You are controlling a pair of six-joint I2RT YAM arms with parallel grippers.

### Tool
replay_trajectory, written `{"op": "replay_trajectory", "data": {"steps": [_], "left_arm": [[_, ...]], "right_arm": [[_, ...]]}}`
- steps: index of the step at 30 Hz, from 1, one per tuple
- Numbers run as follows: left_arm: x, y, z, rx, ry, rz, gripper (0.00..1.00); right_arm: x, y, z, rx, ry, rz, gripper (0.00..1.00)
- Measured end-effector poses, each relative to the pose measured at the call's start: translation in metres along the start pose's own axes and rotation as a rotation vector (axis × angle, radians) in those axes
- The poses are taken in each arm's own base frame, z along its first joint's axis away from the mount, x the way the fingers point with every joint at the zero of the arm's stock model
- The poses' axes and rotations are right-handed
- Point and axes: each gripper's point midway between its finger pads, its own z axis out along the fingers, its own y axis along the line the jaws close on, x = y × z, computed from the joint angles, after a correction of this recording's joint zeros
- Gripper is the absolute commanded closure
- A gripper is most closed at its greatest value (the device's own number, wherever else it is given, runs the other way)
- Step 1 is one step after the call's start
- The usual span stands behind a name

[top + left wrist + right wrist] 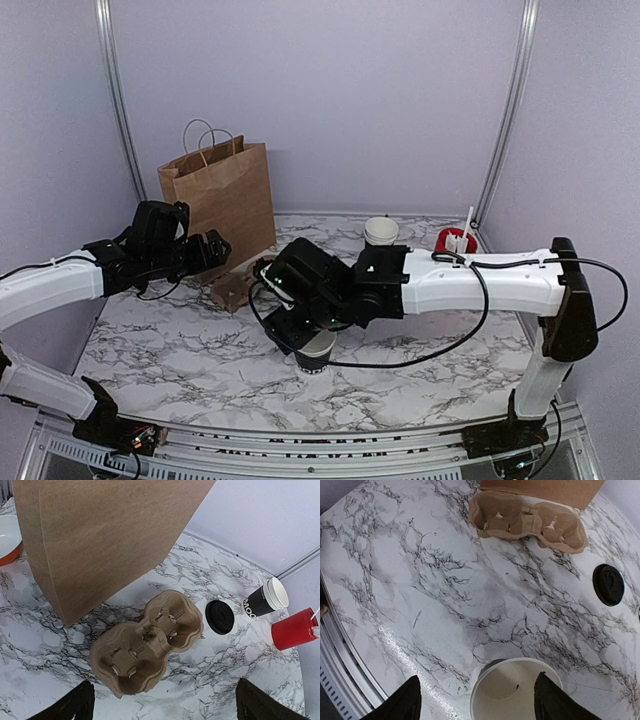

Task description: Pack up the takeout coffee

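The takeout coffee cup (512,692) stands upright and unlidded on the marble table, white inside, black outside; it also shows in the top view (318,352). My right gripper (479,676) is open and hangs over it, the cup's rim by the right finger, the left finger well apart; in the top view the right gripper (308,325) sits just above the cup. The round black lid (608,584) lies flat on the table, also seen in the left wrist view (220,616). My left gripper (165,681) is open and empty, above the cardboard cup carrier (145,645).
A brown paper bag (222,195) stands at the back left, the carrier (235,290) in front of it. A nested stack of black cups (381,232) and a red cup of white sticks (458,240) stand at the back right. An orange-rimmed bowl (7,540) lies left of the bag.
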Motion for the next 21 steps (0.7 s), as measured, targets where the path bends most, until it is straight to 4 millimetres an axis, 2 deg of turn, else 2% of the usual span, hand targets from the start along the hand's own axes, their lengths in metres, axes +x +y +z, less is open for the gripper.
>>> {"op": "replay_trajectory", "data": {"steps": [3, 8, 11, 13, 17, 21], "left_arm": [[-0.002, -0.001, -0.002, 0.005, -0.007, 0.001, 0.01], [-0.004, -0.003, -0.005, 0.013, -0.015, 0.0, 0.01], [-0.005, -0.003, -0.006, 0.017, -0.016, 0.0, 0.01], [-0.005, -0.005, -0.007, 0.025, -0.015, -0.001, 0.01], [-0.005, -0.008, -0.01, 0.044, -0.012, -0.001, 0.01], [-0.003, -0.011, -0.01, 0.058, -0.001, 0.0, 0.01]], "right_arm": [[-0.017, -0.019, -0.003, 0.006, -0.018, 0.029, 0.1], [-0.054, -0.092, 0.006, 0.082, -0.054, 0.122, 0.09], [-0.065, -0.134, 0.025, 0.115, -0.048, 0.171, 0.09], [-0.068, -0.158, 0.045, 0.129, -0.038, 0.2, 0.09], [-0.067, -0.194, 0.083, 0.141, -0.007, 0.247, 0.1], [-0.063, -0.223, 0.11, 0.152, 0.012, 0.291, 0.1]]}}
